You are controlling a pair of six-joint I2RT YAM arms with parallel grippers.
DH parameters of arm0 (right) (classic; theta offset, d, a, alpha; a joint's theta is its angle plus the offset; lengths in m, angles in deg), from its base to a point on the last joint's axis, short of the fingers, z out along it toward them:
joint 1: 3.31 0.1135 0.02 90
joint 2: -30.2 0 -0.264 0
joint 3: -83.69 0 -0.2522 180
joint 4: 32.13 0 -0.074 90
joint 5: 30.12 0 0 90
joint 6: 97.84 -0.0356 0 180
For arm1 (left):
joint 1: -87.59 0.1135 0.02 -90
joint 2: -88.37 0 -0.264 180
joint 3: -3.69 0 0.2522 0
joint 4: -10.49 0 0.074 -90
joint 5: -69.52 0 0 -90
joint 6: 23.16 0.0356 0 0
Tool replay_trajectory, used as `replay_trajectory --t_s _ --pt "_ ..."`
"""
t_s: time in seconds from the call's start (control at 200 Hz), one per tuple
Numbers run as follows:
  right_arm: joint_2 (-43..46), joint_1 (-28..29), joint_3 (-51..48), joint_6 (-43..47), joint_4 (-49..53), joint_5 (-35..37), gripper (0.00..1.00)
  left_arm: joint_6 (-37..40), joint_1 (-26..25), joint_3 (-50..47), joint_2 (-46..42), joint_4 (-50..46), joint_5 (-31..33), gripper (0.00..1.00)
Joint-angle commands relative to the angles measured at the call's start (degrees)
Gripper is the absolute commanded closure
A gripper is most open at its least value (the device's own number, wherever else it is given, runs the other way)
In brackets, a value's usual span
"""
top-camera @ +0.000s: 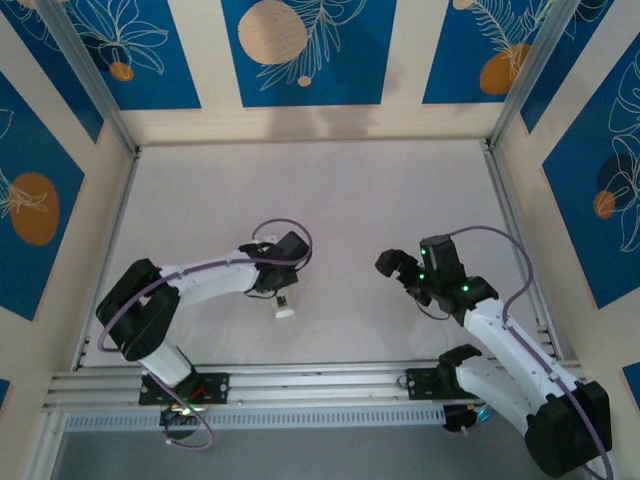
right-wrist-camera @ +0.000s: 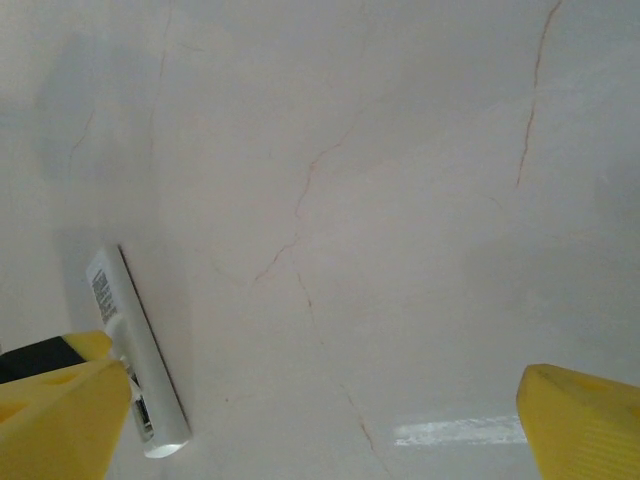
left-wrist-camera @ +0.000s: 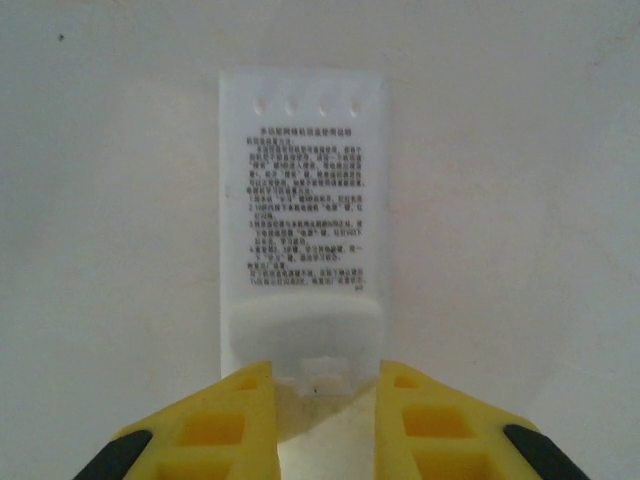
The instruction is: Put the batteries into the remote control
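Left arm [top-camera: 200, 280]: white and black, reaching in from the left of the remote control [top-camera: 286, 308], with a purple cable [top-camera: 300, 232] looped just behind it.
Left hand [top-camera: 282, 292]: part shut just over the remote control. In the left wrist view, the yellow fingers [left-wrist-camera: 235, 425] stand over the remote's near end.
Remote control: mid-counter, at the tip of the left arm. Its plain white back [left-wrist-camera: 302, 220] faces the left wrist camera, carrying a block of small black print and a row of four small holes near the far end. From the right wrist view, the remote control [right-wrist-camera: 140, 365] is edge-on and tilted.
Counter [top-camera: 380, 190]: pale and faintly veined, spreading out on all sides of the remote.
Right hand [top-camera: 398, 268]: well to the right of the remote, its jaws spread wide apart over bare counter. In the right wrist view, its yellow fingers [right-wrist-camera: 580, 420] sit in the lower corners.
Right arm [top-camera: 500, 340]: farther right of the remote, angled in from the near edge.
Wall panels [top-camera: 300, 50]: blue with orange discs and white leaf drawings, standing behind the remote beyond the counter's far edge.
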State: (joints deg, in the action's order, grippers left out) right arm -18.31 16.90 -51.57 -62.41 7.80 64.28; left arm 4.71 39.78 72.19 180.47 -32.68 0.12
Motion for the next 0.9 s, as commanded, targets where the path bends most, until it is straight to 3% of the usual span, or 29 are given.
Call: replay_trajectory --t_s 0.0,0.41,0.89 --pt "1.7 -0.5 -0.9 -0.7 -0.6 -1.9 0.01 -3.0 -1.0 -1.1 0.0 -1.7 0.8 0.80" --pt "2.1 -1.0 -0.8 -0.8 0.3 -2.2 0.01 -3.5 -1.8 0.5 0.6 -8.0 1.4 0.81" --pt "3.1 -1.4 -1.4 -1.0 0.9 -2.1 0.01 -3.6 -2.7 0.8 1.4 -6.8 -1.6 0.81"
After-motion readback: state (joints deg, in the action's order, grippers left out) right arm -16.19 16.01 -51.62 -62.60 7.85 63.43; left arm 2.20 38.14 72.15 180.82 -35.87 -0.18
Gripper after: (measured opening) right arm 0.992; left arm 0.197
